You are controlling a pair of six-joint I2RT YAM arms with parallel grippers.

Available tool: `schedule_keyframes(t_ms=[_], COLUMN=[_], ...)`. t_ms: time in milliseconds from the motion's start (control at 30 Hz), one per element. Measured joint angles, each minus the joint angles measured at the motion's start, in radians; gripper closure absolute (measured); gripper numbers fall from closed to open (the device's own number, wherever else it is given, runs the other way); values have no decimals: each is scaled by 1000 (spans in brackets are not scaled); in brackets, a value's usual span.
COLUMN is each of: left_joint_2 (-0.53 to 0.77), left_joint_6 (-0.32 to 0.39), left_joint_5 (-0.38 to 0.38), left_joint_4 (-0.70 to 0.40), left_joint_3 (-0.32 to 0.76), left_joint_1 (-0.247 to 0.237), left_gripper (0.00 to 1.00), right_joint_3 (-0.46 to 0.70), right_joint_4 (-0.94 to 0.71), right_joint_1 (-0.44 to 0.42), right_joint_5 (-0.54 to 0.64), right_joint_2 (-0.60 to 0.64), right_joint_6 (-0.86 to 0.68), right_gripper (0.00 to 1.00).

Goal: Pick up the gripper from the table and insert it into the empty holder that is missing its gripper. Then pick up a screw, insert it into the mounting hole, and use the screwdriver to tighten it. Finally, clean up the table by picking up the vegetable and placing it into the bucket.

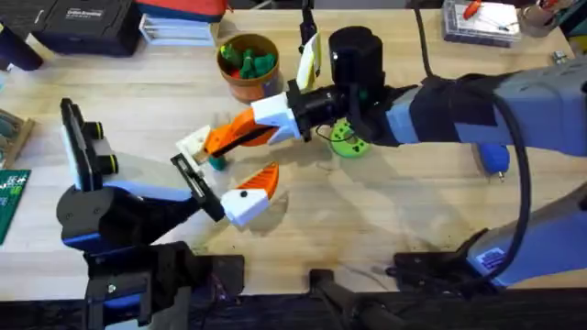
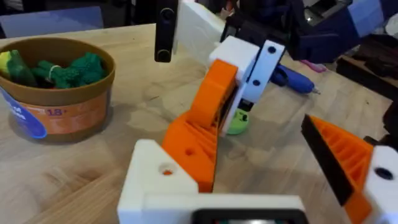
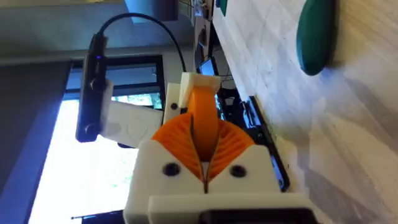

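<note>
My right gripper (image 1: 220, 139) reaches across the middle and lies low over the table. Its orange fingers are shut (image 3: 202, 109), and a small cream-white part (image 1: 193, 142) sits at their tips; whether it is pinched I cannot tell. The dark green vegetable (image 1: 217, 162) (image 3: 317, 31) lies on the wood just beside those fingers. Nearer the front, my left gripper (image 1: 257, 183) (image 2: 267, 118) is open and empty, aimed at the right gripper's white body (image 2: 252, 59). The bucket (image 1: 248, 62) (image 2: 56, 87) stands at the back with toy vegetables inside. The blue screwdriver (image 1: 495, 158) (image 2: 295, 79) lies at the right.
A lime-green disc (image 1: 348, 139) lies under the right arm. My left wrist camera (image 1: 83, 142) is at the left. Boxes line the table's back edge. Bare wood lies at the front middle.
</note>
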Motion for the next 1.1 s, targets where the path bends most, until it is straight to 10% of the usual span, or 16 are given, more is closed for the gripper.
schedule_keyframes(t_ms=[1100], left_joint_2=[0], left_joint_6=[-6], left_joint_5=[-81], left_joint_4=[6], left_joint_3=[0], left_joint_1=[8], left_gripper=[15], right_joint_3=[152], right_joint_4=[-162], right_joint_1=[21], right_joint_5=[-3], right_joint_2=[62], right_joint_6=[-20], right_gripper=[992])
